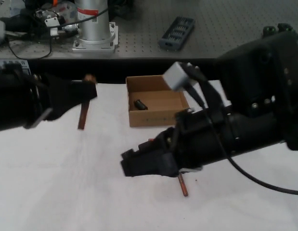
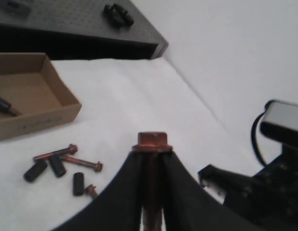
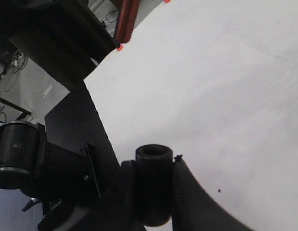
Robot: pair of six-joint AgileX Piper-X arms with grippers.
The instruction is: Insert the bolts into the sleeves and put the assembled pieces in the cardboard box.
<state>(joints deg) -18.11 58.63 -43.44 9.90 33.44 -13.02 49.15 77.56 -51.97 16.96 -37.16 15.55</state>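
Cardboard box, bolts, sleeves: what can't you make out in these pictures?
High view: dark piece in the cardboard box, too small to tell if assembled.
High view: loose bolt, upper end hidden under the right arm.
Left wrist view: held bolt, shank covered by the left hand.

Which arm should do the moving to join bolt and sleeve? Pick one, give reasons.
Left, probably. The left tool grips the bolt with its shank hanging free above the cloth; the right tool holds the sleeve, bore open, a steady target if kept still.
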